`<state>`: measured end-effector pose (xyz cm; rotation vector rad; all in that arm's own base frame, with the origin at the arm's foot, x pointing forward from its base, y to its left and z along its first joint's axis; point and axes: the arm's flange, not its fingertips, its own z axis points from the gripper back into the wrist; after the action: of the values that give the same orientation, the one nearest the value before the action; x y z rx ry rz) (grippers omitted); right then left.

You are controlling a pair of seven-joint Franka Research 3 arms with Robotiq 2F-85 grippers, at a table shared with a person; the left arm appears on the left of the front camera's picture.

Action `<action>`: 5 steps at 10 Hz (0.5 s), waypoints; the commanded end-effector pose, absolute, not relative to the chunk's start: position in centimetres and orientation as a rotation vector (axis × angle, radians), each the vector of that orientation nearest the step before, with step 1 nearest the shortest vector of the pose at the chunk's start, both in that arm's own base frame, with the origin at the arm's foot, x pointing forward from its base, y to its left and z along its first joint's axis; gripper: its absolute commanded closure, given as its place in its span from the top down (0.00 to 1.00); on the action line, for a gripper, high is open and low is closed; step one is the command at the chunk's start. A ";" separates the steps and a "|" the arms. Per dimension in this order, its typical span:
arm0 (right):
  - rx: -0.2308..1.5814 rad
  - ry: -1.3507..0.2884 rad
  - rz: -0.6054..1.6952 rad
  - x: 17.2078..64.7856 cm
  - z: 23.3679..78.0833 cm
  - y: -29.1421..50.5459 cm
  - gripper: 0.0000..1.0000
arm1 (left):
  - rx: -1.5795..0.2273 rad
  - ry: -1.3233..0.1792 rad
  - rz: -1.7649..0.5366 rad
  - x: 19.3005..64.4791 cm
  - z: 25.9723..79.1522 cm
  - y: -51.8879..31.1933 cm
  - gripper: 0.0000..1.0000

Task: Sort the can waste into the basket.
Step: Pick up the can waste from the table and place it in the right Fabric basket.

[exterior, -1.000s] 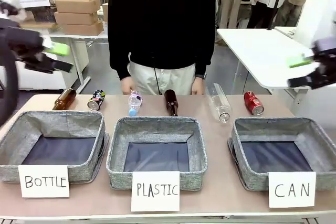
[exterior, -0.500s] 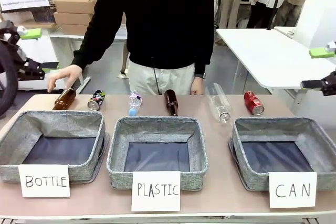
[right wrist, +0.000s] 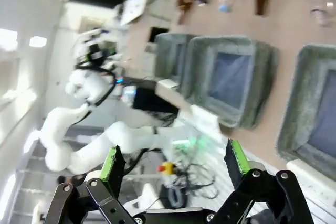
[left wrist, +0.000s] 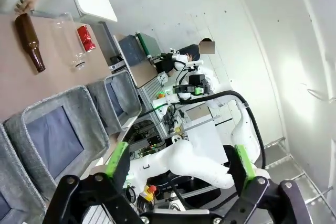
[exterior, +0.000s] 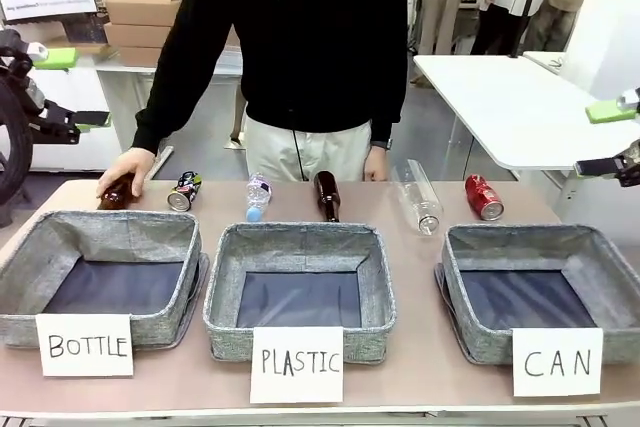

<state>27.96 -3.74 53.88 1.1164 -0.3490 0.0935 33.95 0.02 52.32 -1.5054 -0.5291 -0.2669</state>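
1. The likeliest trouble, as I judge it, is a clash over the far row. A person's hand (exterior: 125,169) rests on a brown glass bottle (exterior: 113,192) at the left end, just beside the dark printed can (exterior: 184,191). An arm reaching for that can could meet the hand.
2. A second risk is taking the wrong item. The cans lie on their sides in one row with a small plastic bottle (exterior: 257,194), a second brown bottle (exterior: 326,195) and a clear plastic bottle (exterior: 417,196), and they could roll if nudged.
3. The left gripper (exterior: 62,87) is raised at the left edge, jaws spread wide and empty, well apart from the dark can.
4. The right gripper (exterior: 612,135) is raised at the right edge, also spread and empty. The red can (exterior: 483,196) lies below it toward the table's middle, just behind the basket (exterior: 460,307) labelled CAN, which holds nothing yet.
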 end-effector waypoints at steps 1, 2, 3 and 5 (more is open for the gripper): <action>0.498 -0.338 0.032 33.8 53.7 1.3 1.00 | -1.527 -0.559 -0.284 34.1 52.2 -0.2 1.00; 0.237 -0.309 0.020 37.3 52.8 2.7 1.00 | -1.527 -0.559 -0.284 34.1 52.2 -0.2 1.00; 0.097 -0.232 0.001 40.7 51.6 2.6 1.00 | -1.527 -0.559 -0.284 34.1 52.2 -0.2 1.00; -0.039 -0.140 -0.050 44.0 50.1 1.6 1.00 | -1.527 -0.559 -0.284 34.1 52.2 -0.2 1.00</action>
<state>42.46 3.13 49.38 0.3032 -0.3713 0.0747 34.10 0.01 52.13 -1.5082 -0.5317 -0.2631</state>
